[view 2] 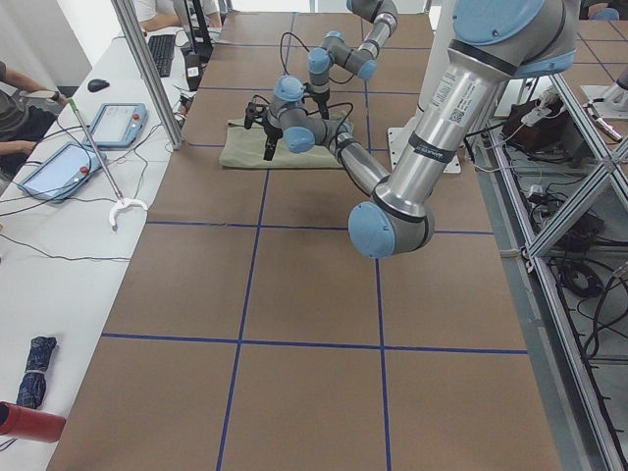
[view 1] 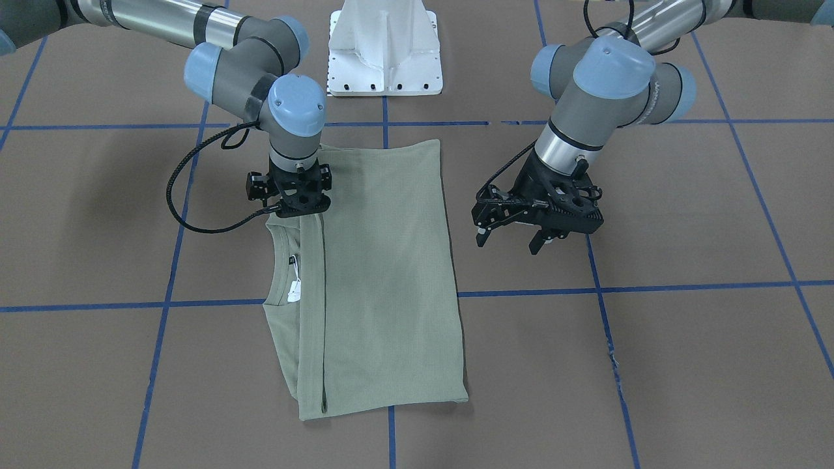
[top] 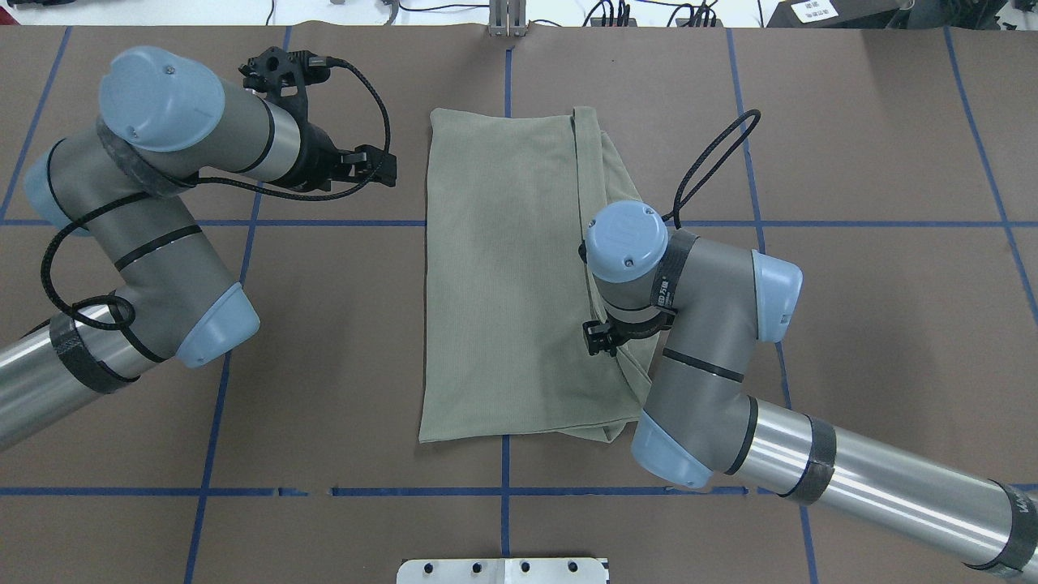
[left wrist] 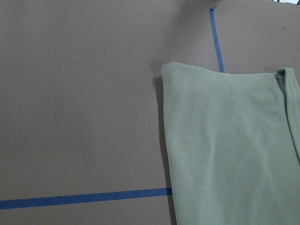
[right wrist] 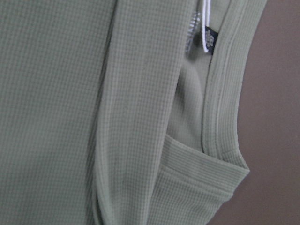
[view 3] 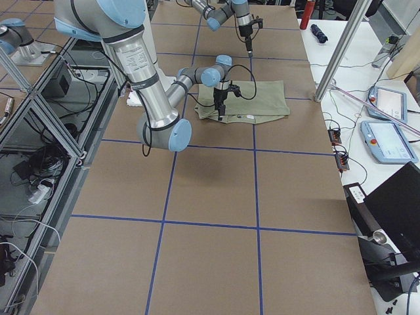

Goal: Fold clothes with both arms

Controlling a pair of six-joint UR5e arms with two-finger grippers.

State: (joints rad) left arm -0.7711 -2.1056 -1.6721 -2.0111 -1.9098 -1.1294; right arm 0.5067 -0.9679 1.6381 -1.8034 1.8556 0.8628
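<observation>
step: mid-fold, shirt (view 1: 384, 273) part-folded | right gripper (view 1: 301, 207) at its 9 o'clock edge (front view), grip can't tell | left gripper (view 1: 508, 244) wide apart, empty | next: probably left grips 3 o'clock edge

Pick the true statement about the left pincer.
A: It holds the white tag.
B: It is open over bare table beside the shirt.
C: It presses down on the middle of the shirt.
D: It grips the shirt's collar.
B: in the front-facing view the left pincer stands open over the bare brown table, clear of the edge of the shirt and touching no cloth.
</observation>
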